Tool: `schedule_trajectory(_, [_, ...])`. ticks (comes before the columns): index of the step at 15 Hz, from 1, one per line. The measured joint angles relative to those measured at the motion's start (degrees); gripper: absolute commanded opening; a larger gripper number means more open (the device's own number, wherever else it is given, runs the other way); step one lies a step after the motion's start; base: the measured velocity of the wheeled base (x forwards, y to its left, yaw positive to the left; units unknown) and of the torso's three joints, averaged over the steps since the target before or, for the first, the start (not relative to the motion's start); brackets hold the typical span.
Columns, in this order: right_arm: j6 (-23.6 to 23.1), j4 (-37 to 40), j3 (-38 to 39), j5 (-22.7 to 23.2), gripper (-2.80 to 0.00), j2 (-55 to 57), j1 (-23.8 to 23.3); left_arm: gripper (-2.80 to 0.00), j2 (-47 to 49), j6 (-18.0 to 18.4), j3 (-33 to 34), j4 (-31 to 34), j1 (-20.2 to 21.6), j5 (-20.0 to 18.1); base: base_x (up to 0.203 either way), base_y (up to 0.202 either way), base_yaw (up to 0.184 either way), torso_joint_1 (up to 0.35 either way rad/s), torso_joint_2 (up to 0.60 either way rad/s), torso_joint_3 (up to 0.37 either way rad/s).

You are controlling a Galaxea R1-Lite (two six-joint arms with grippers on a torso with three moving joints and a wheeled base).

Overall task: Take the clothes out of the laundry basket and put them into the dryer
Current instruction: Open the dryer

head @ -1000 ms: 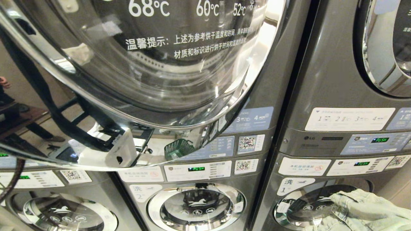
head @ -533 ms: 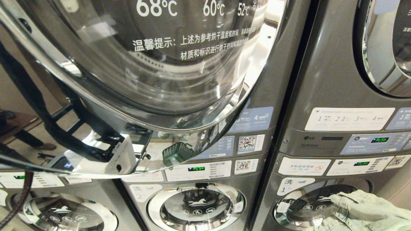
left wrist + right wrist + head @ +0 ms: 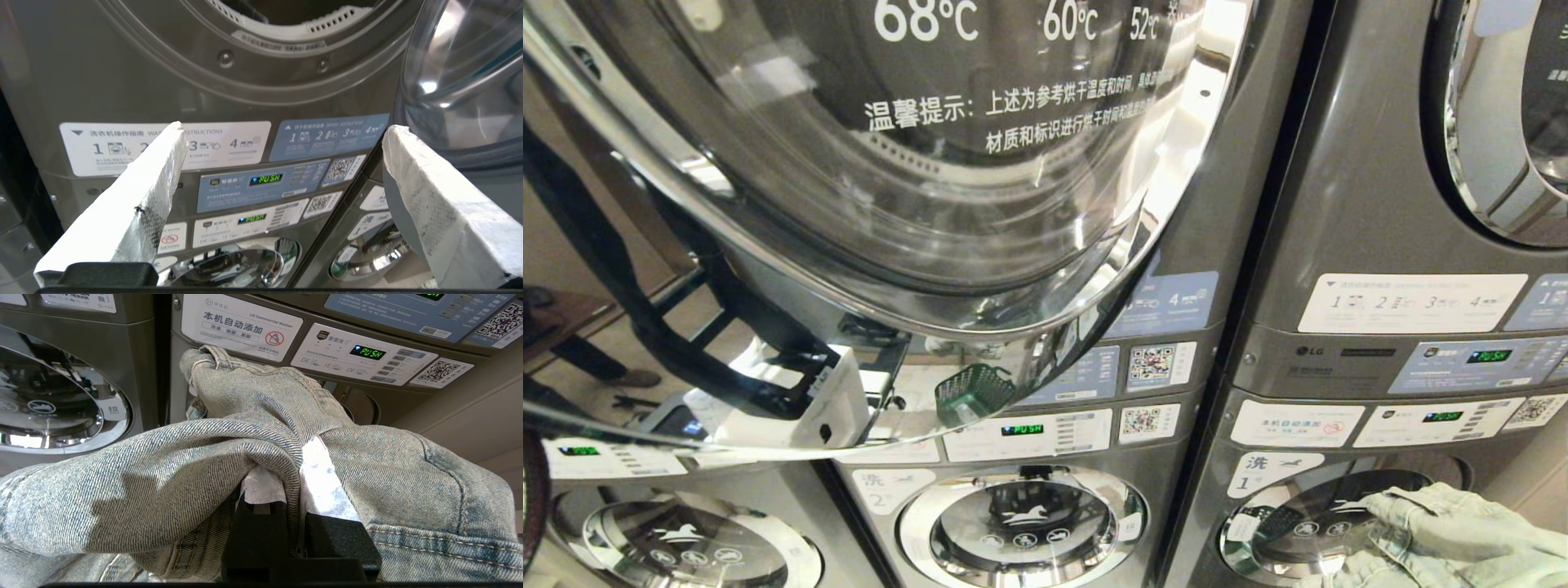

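In front of a bank of stacked grey metal machines, going left to right: the dryer door (image 3: 915,188) is swung open across the left and middle of the head view, a big round dome of clear glass in a shiny chrome ring, white temperature print on it. A green mesh laundry basket (image 3: 974,394) shows only as a small reflection in the ring's lower edge. Below sit glossy panels with stickers, QR codes and green "PUSH" displays, then round chrome washer doors.

The left gripper (image 3: 282,163) is released, its two fingers (image 3: 135,204) spread wide, each a long wedge wrapped in white crinkled fabric tape. Nothing between them. It faces the machine's instruction panel (image 3: 163,145), just below the dryer opening (image 3: 282,24), a round grey rim with a pale perforated lip. The glass door bulges beside its other finger.

Far right and low in the head view: the denim garment (image 3: 1445,535), pale washed blue, coarse twill weave, thick stitched seams, bunched in soft folds in front of a lower washer door (image 3: 1307,523). The right gripper (image 3: 296,490) is clenched on a fold of it, white-taped pads pinching the cloth, denim draping over both sides. Probably jeans, but too bunched to be sure.
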Motion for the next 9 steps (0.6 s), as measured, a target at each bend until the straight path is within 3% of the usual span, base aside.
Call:
schedule_trajectory(7, [-0.28,0.08,0.00,-0.04,-2.80,0.00,0.16,0.00,-2.29,-0.25,1.42,-2.34,0.00,-0.63,0.000,0.000,0.000,0.000,0.00,0.000])
schedule_trajectory(9, [-0.27,-0.11,0.00,-0.21,-2.80,0.01,0.13,0.00,-2.84,-0.21,2.33,-2.42,-0.02,-1.05,-0.159,0.000,0.001,0.007,0.02,-0.001])
